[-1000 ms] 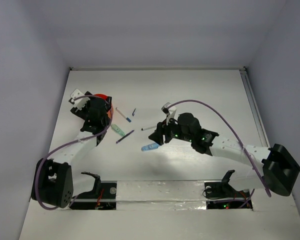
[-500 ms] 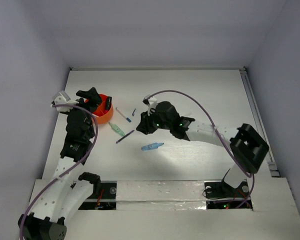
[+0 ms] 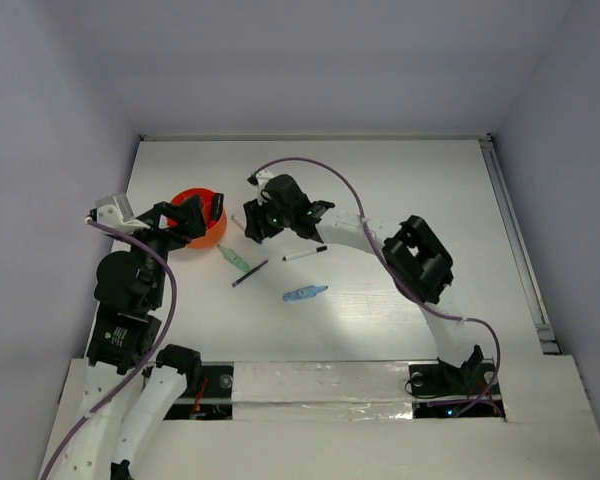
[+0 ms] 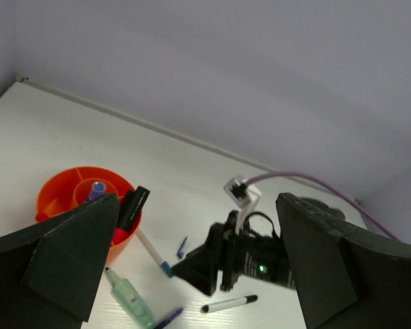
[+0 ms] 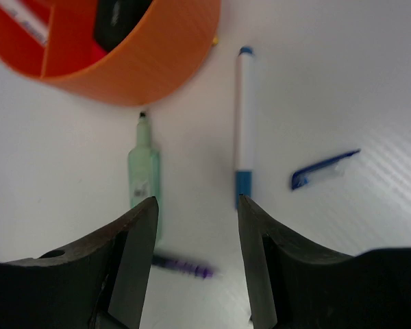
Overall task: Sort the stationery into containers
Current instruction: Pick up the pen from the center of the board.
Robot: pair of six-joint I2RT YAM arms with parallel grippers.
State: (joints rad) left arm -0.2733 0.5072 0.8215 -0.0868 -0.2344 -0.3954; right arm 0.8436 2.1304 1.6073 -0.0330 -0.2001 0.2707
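The right gripper (image 5: 195, 202) has swung over beside the orange cup (image 3: 212, 237), its jaws apart and empty. The left gripper (image 4: 196, 200) has backed off the cup, spread wide, holding nothing.

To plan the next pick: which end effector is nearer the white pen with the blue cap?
Right. The right end effector hangs over the white pen; the left end effector is farther, by the orange cup.
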